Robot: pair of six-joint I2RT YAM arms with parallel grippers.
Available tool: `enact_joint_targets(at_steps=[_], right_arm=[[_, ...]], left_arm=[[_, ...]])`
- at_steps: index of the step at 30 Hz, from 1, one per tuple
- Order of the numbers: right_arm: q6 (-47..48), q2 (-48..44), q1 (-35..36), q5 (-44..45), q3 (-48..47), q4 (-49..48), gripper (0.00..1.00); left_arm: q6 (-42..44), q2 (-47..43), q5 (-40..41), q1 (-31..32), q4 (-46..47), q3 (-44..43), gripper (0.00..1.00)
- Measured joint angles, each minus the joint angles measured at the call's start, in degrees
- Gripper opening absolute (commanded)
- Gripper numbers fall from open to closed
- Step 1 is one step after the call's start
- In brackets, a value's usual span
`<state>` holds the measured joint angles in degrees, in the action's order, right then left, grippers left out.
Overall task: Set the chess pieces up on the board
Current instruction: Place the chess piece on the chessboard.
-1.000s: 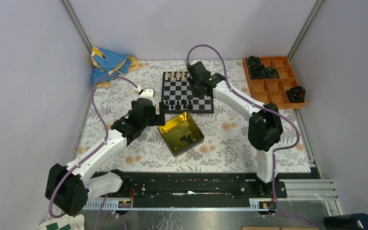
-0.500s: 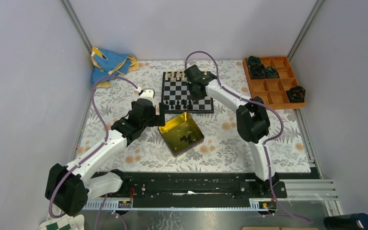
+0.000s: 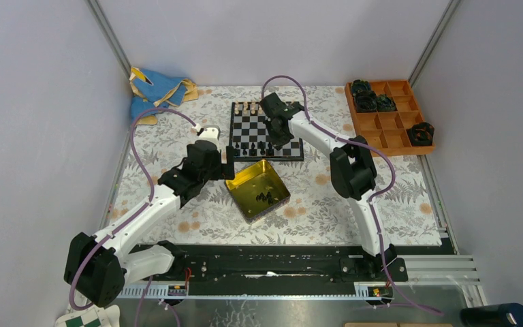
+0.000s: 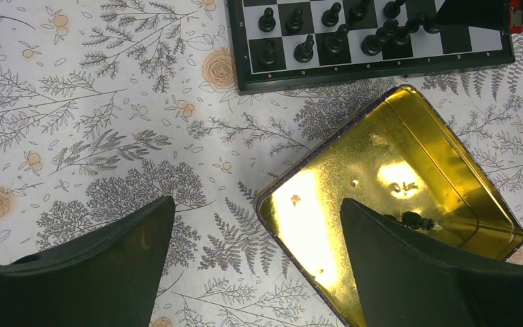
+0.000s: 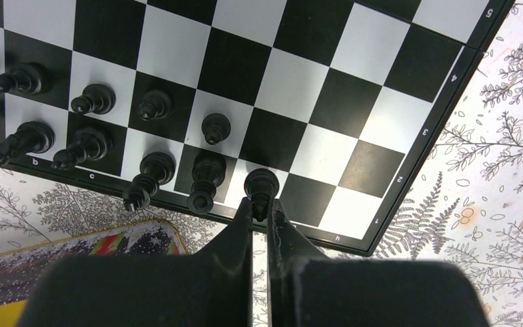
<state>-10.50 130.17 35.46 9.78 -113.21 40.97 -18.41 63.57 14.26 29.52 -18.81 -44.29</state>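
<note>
Right claw [image 5: 259,208] clamps a black chess piece [image 5: 261,182] on the board [image 5: 381,82] by letter f; left claw [image 4: 255,204] spread.

black chess pieces [image 5: 208,128] upright, checkered board [image 5: 327,95] flat

Left arm [image 3: 143,211] reaches forward, left gripper [image 4: 252,218] spread wide, facing down. Right arm [image 3: 317,135] stretches far out, elbow folded back, right gripper [image 5: 259,208] pinched on a black chess piece [image 5: 261,182].
</note>
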Motion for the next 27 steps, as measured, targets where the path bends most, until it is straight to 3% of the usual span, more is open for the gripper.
enact_joint_targets(at_steps=[27], right_arm=[[-1.4,0.9,-0.5,-2.4,-1.6,3.3,0.03]], left_arm=[[0.0,0.0,-0.1,0.0,0.0,0.0,0.99]])
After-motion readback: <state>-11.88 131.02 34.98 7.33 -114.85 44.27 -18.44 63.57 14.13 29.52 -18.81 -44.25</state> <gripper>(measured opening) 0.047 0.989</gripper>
